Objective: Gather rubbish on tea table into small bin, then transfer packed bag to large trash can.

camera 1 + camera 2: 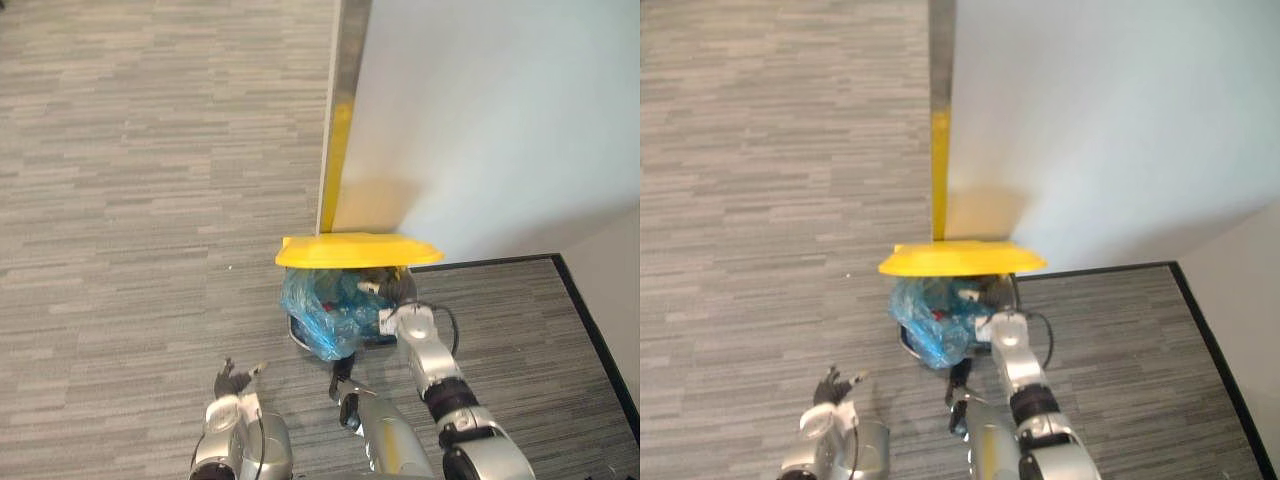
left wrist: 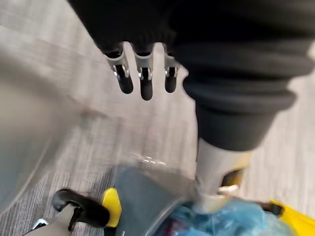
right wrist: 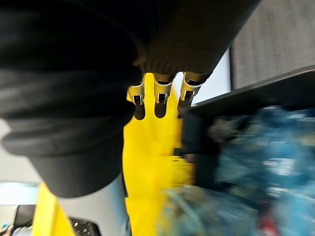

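Note:
A blue rubbish bag (image 1: 325, 305), stuffed full, sits in the large trash can (image 1: 300, 338), bulging over its front rim. The can's yellow lid (image 1: 355, 250) stands raised above the bag. My right hand (image 1: 378, 287) reaches in under the lid at the bag's right side. Its fingers (image 3: 160, 98) are straight against the yellow lid and hold nothing. The bag (image 3: 266, 162) lies just beside them. My left hand (image 1: 237, 385) hangs over the carpet left of the can, fingers (image 2: 145, 81) straight and empty.
A white wall panel (image 1: 480, 120) stands right behind the can, with a metal and yellow edge strip (image 1: 338, 140). A black floor border (image 1: 590, 320) runs along the right. Grey carpet (image 1: 130, 200) stretches to the left.

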